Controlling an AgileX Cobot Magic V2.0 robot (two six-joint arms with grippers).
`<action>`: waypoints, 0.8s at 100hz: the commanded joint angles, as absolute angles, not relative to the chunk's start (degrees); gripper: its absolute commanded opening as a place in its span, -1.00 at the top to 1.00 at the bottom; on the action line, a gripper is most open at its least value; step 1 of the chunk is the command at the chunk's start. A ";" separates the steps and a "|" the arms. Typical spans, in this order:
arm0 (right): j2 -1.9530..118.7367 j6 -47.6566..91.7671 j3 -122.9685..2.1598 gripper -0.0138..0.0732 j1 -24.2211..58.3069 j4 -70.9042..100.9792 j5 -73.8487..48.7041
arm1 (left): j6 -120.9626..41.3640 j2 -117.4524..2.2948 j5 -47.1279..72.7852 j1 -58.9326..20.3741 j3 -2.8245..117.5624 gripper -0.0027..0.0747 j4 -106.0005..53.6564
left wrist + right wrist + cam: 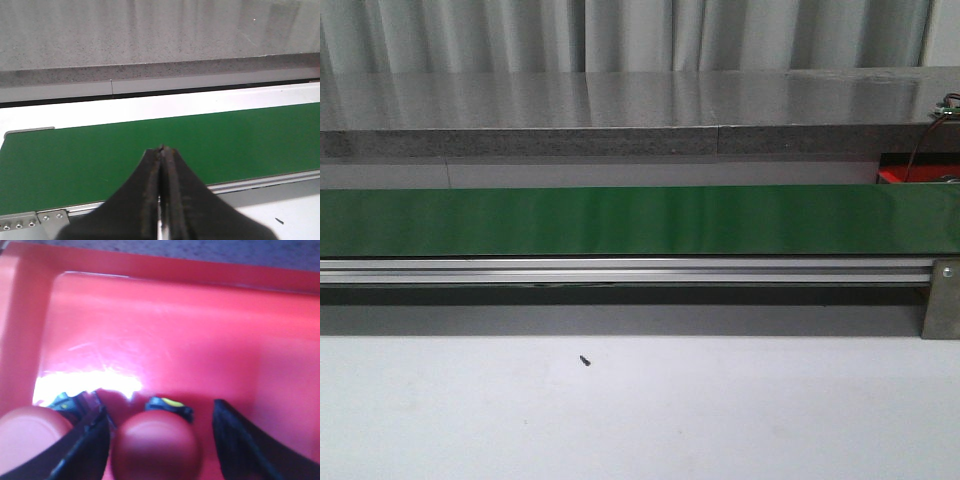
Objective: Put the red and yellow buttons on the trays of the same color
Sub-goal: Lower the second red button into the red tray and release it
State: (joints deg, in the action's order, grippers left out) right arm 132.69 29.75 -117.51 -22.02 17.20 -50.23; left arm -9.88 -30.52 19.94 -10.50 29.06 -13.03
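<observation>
Red button (156,445) between open hand (160,440) — unheld

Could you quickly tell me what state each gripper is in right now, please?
Left gripper: shut, holding nothing, above the green belt.
Right gripper: open over the red tray, a red button between its fingers.

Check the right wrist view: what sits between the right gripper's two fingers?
A red button sits between the fingers of the open right gripper, over the red tray. A second red button lies outside them.

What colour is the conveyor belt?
Green, a plain dark green with no pattern. The conveyor belt shows best in the front view.
</observation>
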 commanded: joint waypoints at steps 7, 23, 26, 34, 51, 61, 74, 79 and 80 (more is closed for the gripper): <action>126.30 29.91 -120.11 -0.38 -23.12 18.04 -47.93 | -10.03 -30.62 15.53 -10.99 30.63 0.98 -13.92; 121.87 29.91 -121.89 -0.38 -23.12 19.94 -48.19 | -10.03 -30.62 15.53 -10.99 30.63 0.98 -13.92; 120.93 29.91 -121.89 -0.38 -23.12 20.78 -48.24 | -10.03 -30.62 15.53 -10.99 30.63 0.98 -13.92; 118.30 29.91 -121.89 -0.38 -22.80 22.36 -49.46 | -10.03 -30.62 15.53 -10.99 30.63 0.98 -13.92; 112.49 29.91 -121.89 -0.38 -21.39 22.51 -54.37 | -10.03 -30.62 15.53 -10.99 30.63 0.98 -13.92; 108.99 29.91 -121.68 -0.38 -19.97 22.79 -56.49 | -10.03 -30.62 15.53 -10.99 30.63 0.98 -13.92; 103.46 29.91 -119.68 -0.38 -17.31 22.90 -56.71 | -10.03 -30.62 15.53 -10.99 30.63 0.98 -13.92; 101.05 29.91 -118.35 -0.38 -16.17 22.90 -56.91 | -10.03 -30.62 15.53 -10.99 30.63 0.98 -13.92; 100.35 29.91 -118.13 -0.38 -16.01 22.90 -56.92 | -10.03 -30.62 15.53 -10.99 30.63 0.98 -13.92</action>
State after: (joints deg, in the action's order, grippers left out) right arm 107.26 29.75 -118.36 -17.41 21.01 -58.65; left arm -9.88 -30.52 19.94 -10.50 29.06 -13.03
